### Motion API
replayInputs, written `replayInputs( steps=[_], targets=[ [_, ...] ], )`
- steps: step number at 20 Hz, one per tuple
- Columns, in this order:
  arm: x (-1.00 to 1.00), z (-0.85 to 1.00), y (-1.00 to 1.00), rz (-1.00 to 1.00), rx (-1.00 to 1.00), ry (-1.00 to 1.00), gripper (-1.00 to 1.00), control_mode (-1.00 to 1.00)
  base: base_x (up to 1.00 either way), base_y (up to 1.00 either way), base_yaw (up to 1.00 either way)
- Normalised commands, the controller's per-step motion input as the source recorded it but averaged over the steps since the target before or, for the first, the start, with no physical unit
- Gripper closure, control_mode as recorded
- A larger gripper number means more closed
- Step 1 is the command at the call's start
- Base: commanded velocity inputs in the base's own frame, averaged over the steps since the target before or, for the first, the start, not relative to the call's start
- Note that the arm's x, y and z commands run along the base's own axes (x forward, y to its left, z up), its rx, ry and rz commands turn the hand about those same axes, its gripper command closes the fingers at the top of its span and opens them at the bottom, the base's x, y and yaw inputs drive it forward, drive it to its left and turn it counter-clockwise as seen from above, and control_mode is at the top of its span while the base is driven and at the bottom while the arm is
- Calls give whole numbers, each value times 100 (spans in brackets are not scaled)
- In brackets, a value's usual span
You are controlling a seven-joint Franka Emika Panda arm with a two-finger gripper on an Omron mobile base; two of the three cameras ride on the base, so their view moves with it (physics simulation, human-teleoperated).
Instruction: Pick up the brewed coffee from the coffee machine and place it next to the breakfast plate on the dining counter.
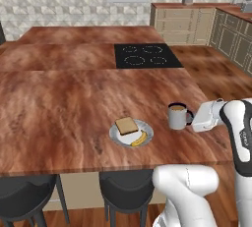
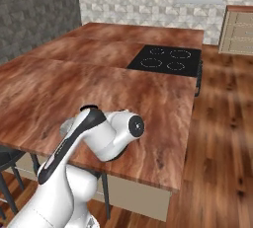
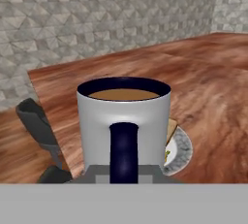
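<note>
Standing by the counter (image 1: 59,103) here. Going left to right in the left base view: the plate (image 1: 131,133) with toast and banana sits low in the middle of the frame, the mug (image 1: 177,116) stands upright on the wood just to its right, not touching it, and the gripper (image 1: 196,121) is right up against the mug's handle side. From the hand view the mug (image 3: 124,121) is dead centre, handle facing the camera, coffee near the brim. Honestly can't tell if the jaws are clamped on it or let go; the fingertips aren't clear. I'd guess the mug's rigid, smooth, a bit slippery, and sloshy when tilted. The body or the handle looks like the safest hold, kept level.
</note>
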Motion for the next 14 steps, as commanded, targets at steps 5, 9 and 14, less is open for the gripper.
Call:
replayInputs(
  steps=[5, 9, 14],
  targets=[
    [44, -35, 0, 0, 0, 0, 100, -100, 0, 0, 0],
    [40, -32, -6, 0, 0, -1, 100, -100, 0, 0, 0],
    [25, -27, -25, 0, 0, -2, 100, -100, 0, 0, 0]
  ],
)
